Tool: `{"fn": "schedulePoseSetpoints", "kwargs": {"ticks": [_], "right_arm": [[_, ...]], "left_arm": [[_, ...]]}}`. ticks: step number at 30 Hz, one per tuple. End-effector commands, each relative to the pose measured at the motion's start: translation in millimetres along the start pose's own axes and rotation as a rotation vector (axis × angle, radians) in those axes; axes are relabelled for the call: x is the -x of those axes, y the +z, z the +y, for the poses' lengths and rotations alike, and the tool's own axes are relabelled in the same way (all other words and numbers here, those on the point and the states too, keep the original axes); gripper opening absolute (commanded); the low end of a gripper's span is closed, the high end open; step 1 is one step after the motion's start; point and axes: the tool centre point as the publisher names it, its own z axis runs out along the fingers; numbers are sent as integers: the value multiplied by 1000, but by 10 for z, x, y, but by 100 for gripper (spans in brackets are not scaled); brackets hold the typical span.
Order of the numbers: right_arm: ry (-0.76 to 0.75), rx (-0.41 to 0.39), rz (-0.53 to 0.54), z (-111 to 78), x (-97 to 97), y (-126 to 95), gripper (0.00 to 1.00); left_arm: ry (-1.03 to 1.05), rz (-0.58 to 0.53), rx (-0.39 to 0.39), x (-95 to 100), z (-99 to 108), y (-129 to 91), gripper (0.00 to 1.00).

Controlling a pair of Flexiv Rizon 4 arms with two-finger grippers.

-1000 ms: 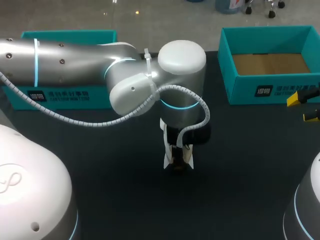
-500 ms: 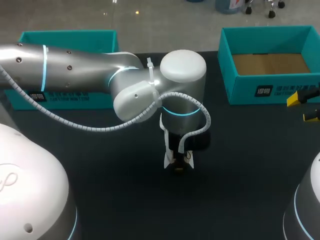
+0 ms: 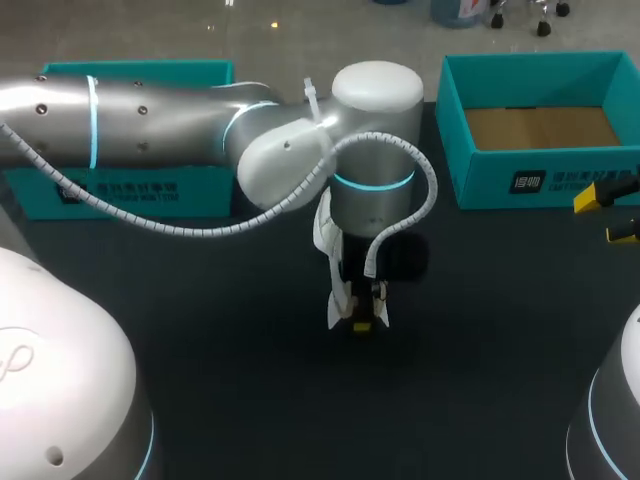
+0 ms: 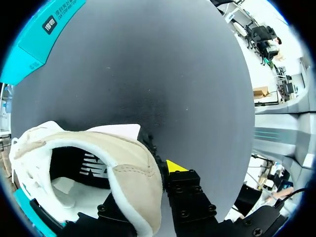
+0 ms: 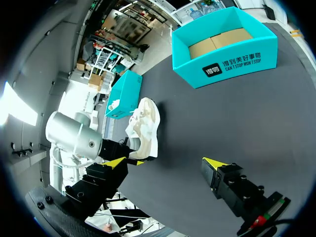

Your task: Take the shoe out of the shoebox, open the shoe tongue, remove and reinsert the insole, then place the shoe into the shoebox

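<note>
A white and beige shoe [image 3: 333, 285] sits at the table's middle under my left arm, which reaches in from the left. My left gripper [image 3: 358, 318] is shut on its heel. In the left wrist view one finger lies inside the shoe [image 4: 98, 163] and the yellow-tipped finger [image 4: 175, 167] presses the outside of the heel wall, so my left gripper [image 4: 155, 178] pinches that wall. The open teal shoebox [image 3: 530, 182] stands at the back right, with only brown cardboard inside. My right gripper [image 3: 612, 216] stays open at the right edge. In its own view my right gripper [image 5: 163, 163] faces the shoe [image 5: 144, 126] from a distance.
A second teal box part [image 3: 130, 190] stands at the back left behind my left arm, also seen as the teal box part [image 5: 123, 94] beyond the shoe. The dark table [image 3: 480, 330] stretches between the shoe and my right gripper.
My left gripper has closed on the shoe's heel. The left arm's wrist has shifted slightly back and up, tilting the shoe. My right gripper has not moved.
</note>
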Motion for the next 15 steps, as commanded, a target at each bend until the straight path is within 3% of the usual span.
{"fn": "schedulePoseSetpoints", "kwargs": {"ticks": [1,15], "right_arm": [[1,0,-3,-4,-4,7,100],[1,0,-3,-4,-4,7,100]], "left_arm": [[9,13,-15,-1,127,-451,0],[61,-58,-22,-169,236,-1327,0]]}}
